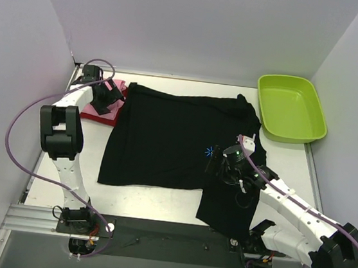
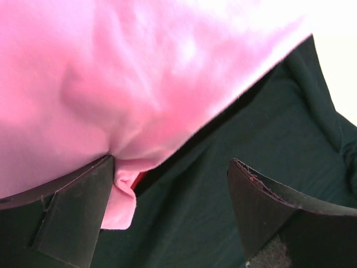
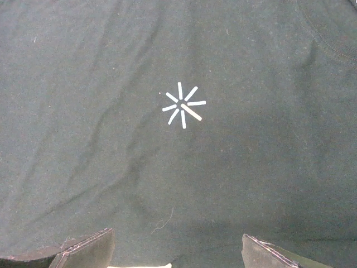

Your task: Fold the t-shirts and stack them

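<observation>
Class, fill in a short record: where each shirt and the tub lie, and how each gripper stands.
black cloth t-shirt: spread out in the middle
small starburst mark: on the black shirt's front
dark red cloth shirt: folded, far left
pink cloth shirt: folded, on top of it
lime-green plastic tub: far right, empty
left gripper: open, at the pink shirt's edge
right gripper: open, over the starburst

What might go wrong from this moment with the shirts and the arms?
The pink shirt bunches against one finger of the open left claw; moving away may drag it and spoil its fold. Its edge seems to overlap the black shirt, so a pull on that by the open right claw may shift it too.
</observation>
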Available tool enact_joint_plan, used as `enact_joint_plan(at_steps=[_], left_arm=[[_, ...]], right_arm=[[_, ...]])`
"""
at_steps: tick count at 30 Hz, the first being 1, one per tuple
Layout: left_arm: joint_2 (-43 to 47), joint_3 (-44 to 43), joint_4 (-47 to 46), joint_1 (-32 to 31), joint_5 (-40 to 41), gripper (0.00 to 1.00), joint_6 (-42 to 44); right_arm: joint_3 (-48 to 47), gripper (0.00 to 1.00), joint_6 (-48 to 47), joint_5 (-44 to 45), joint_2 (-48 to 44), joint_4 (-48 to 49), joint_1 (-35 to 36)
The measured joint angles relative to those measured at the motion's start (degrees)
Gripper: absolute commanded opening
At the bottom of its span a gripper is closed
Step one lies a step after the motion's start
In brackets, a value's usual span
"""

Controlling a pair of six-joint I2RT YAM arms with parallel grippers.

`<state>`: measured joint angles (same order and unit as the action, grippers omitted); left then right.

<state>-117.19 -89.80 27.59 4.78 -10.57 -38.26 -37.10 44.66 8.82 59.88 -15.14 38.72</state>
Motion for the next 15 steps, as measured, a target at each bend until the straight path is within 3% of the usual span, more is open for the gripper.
enact_joint_plan(at_steps=[7, 15], left_arm=[[-5.7, -8.09, 4.26, 1.05, 1.27, 0.91, 0.9], [-16.87, -26.32, 11.96, 3.5, 1.95, 0.91, 4.44]], right_arm=[[0.17, 1.0, -0.02, -0.33, 0.07, 0.0, 0.0], [0.17, 1.0, 0.0, -0.33, 0.28, 0.02, -0.07]])
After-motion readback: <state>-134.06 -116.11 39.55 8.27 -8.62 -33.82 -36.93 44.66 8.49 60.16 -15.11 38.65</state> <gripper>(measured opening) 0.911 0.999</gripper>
